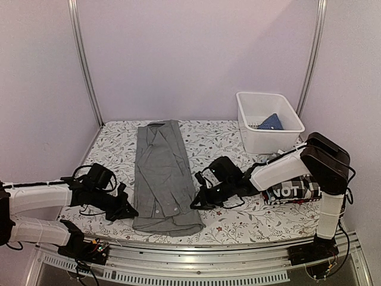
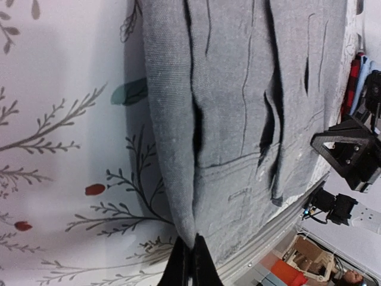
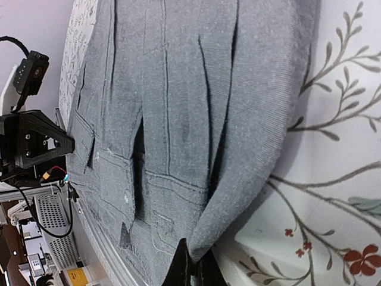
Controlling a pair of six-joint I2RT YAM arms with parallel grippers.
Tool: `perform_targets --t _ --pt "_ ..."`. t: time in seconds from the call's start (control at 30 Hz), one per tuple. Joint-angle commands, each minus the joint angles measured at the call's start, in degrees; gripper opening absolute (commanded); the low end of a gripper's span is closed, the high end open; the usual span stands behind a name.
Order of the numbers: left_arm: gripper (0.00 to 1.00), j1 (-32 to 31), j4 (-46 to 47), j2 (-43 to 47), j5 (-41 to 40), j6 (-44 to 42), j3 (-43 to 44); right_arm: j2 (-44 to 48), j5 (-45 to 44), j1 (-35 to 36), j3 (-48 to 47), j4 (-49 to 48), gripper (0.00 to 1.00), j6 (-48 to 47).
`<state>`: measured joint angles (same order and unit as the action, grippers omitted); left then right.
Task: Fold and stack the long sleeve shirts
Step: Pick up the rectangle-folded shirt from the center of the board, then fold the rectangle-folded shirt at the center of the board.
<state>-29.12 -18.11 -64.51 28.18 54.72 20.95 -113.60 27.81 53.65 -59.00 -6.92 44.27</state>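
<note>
A grey button-up shirt [image 1: 162, 179], folded lengthwise into a long narrow strip, lies in the middle of a table covered in white cloth printed with leafy sprigs [image 1: 220, 140], collar at the far end. The left gripper [image 1: 130, 213] sits at the shirt's near left edge and the right gripper [image 1: 195, 204] at its near right edge.

Only the wrist views show the grips. The left gripper [image 2: 189, 262] is pinched tight on the shirt's folded edge [image 2: 238, 107]. The right gripper [image 3: 190, 268] is likewise clamped on the opposite edge [image 3: 178, 89].

From above, right of the shirt, a folded dark shirt with white letters "NOT" [image 1: 292, 192] lies beneath the right arm. Beyond it stands a white plastic basket [image 1: 268, 142] holding a blue cloth [image 1: 271, 122].
</note>
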Motion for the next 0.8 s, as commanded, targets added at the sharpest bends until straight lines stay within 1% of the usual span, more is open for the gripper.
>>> perform_targets --t 0.0,0.13,0.27,0.33,0.43,0.57,0.67,0.77 --pt "0.00 -0.9 -7.4 5.8 -0.9 1.4 0.7 6.0 0.5 1.2 1.3 1.0 0.00 1.5" --pt "0.00 -0.8 -9.0 6.3 -1.8 0.6 3.7 7.6 0.4 1.1 -0.8 2.0 0.00 1.8" --pt "0.00 0.5 -8.2 3.1 -2.0 -1.8 7.7 6.4 1.6 -0.8 -5.2 1.6 0.00 2.3" --pt "0.00 3.0 -7.3 0.6 -0.9 -4.2 10.3 4.5 2.7 -2.3 -7.8 0.7 0.00 3.2" --pt "0.00 8.8 -3.1 -3.5 2.6 -6.4 12.9 0.4 5.0 -4.8 -11.6 -1.5 0.00 5.4" --pt "0.00 15.4 1.1 -12.4 3.4 -9.9 18.2 -5.8 6.7 -7.8 -17.3 -4.6 0.00 8.4" --pt "0.00 19.6 9.1 -20.1 5.1 -8.8 20.7 -12.3 6.4 -9.8 -23.8 -4.5 0.00 9.1" --pt "0.00 20.4 12.8 -29.7 4.4 -8.7 25.1 -17.9 4.6 -11.4 -29.4 -4.2 0.00 9.8"
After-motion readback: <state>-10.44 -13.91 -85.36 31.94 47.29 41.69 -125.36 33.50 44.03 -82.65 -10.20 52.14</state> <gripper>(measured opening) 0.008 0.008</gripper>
